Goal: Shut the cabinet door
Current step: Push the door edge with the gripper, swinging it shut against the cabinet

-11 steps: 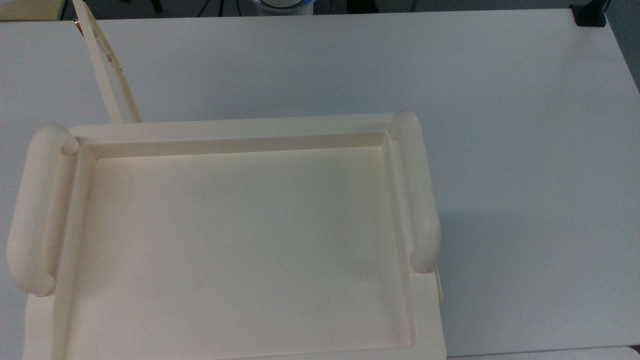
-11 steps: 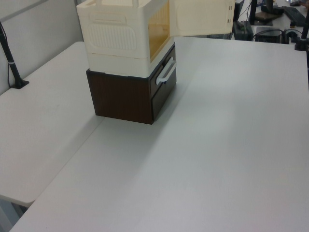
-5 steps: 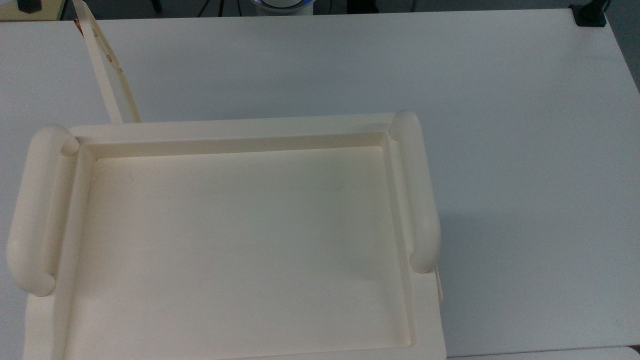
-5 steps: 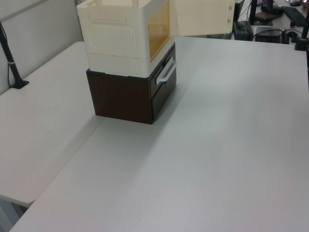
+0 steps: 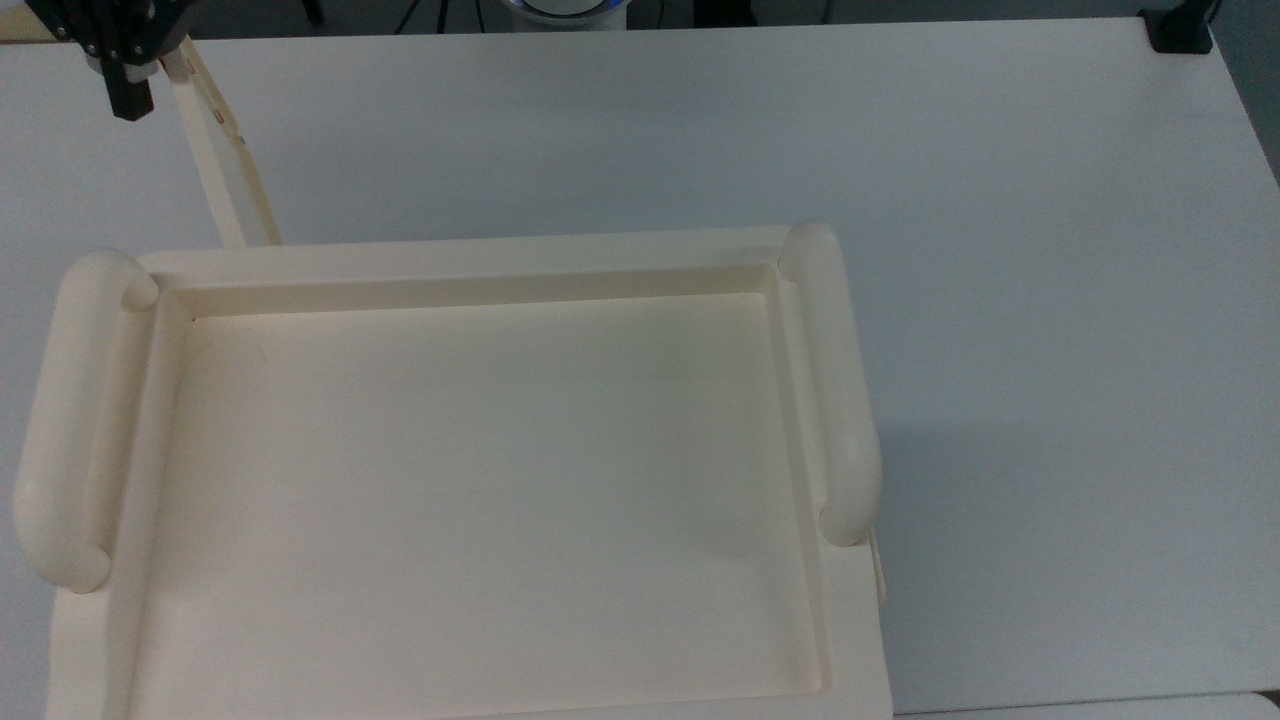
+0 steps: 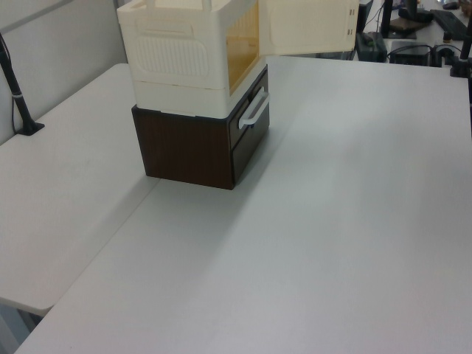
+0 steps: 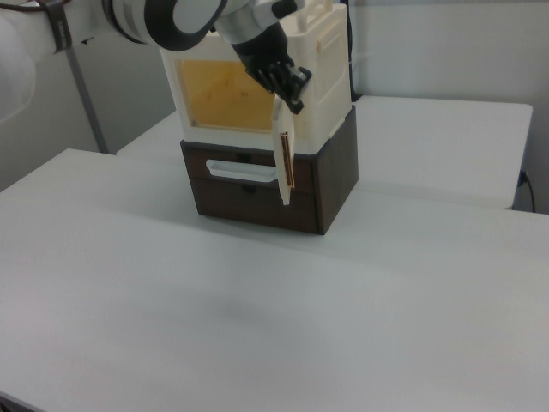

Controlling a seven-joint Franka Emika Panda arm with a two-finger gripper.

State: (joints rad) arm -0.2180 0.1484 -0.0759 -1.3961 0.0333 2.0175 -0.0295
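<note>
The cabinet (image 5: pixel 480 262) is a cream box with a recessed top and two rounded bar handles. It stands on a dark brown drawer unit (image 6: pixel 193 151). Its open front shows an amber inside (image 7: pixel 227 105). The cabinet door (image 5: pixel 222 160) is a thin cream panel swung wide open, running from the cabinet's corner toward the top view's upper left. In the left view the cabinet door (image 6: pixel 306 26) stands out broadside; in the right view the cabinet door (image 7: pixel 285 163) is edge-on. My gripper (image 5: pixel 128 92) is just left of the door's free end in the top view. In the right view my gripper (image 7: pixel 287 86) sits at the door's upper edge.
The white table (image 5: pixel 900 150) stretches wide to the top view's right of the cabinet. The brown unit has a white drawer handle (image 6: pixel 253 112) facing the open table. A black clamp (image 5: pixel 1180 30) sits at the far right corner, and a black pole (image 6: pixel 18 96) stands at the left view's left.
My gripper has come into the top view's upper left corner and now sits beside the door's free end. The door and cabinet have not visibly moved.
</note>
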